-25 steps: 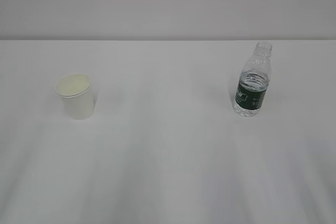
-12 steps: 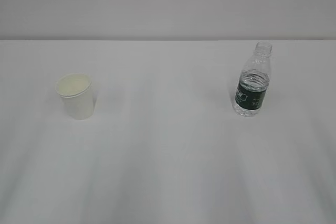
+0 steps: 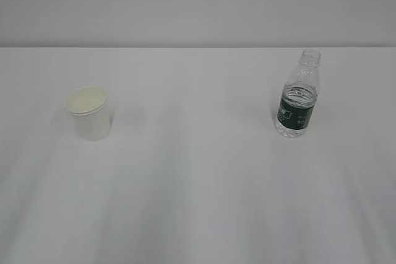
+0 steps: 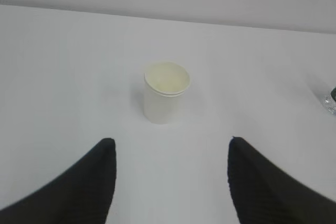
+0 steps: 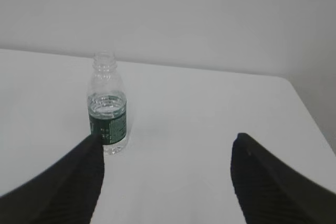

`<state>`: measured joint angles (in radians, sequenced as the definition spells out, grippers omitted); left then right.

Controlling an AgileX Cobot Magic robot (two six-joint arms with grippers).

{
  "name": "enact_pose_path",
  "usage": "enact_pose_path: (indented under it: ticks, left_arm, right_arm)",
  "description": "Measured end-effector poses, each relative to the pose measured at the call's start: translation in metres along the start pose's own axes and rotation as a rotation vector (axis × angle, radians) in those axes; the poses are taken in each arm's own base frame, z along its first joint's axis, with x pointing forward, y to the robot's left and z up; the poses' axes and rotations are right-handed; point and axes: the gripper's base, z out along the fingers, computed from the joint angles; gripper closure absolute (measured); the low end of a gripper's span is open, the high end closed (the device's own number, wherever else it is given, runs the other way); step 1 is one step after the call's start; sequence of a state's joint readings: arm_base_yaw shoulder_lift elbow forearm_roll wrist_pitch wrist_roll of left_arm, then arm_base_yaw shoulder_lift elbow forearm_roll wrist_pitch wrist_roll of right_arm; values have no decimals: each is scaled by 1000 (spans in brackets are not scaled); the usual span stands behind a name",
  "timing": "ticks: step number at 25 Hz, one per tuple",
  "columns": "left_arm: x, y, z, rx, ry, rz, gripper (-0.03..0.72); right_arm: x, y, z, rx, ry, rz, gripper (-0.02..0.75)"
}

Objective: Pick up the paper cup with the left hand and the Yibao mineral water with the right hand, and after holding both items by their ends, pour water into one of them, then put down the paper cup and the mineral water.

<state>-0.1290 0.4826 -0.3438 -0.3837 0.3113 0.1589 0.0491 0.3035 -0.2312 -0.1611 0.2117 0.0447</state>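
The white paper cup [image 3: 91, 113] stands upright at the left of the white table; in the left wrist view the cup [image 4: 166, 99] is ahead of my left gripper [image 4: 171, 145], centred between its wide-open black fingers, well apart from them. The Yibao mineral water [image 3: 298, 94], a clear capless bottle with a dark green label, stands upright at the right. In the right wrist view the bottle [image 5: 107, 110] is ahead and to the left of my right gripper [image 5: 167, 140], which is open and empty; the left fingertip [image 5: 89, 156] overlaps the bottle's base in the view. Neither arm shows in the exterior view.
The white table [image 3: 198, 183] runs back to a pale wall. Its right edge [image 5: 310, 119] shows in the right wrist view. A bit of the bottle's base [image 4: 331, 102] shows at the right edge of the left wrist view.
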Motion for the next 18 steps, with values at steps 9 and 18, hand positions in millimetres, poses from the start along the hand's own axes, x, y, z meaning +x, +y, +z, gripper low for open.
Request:
enact_pose_path:
  ticks: [9,18]
  left_arm:
    - [1,13,46,-91,76,1,129]
    - [16,20,110,-131,83,164,115]
  right_arm:
    - [9,6,31,-51,97,2,165]
    - [19,18,83,-142,106,-87,165]
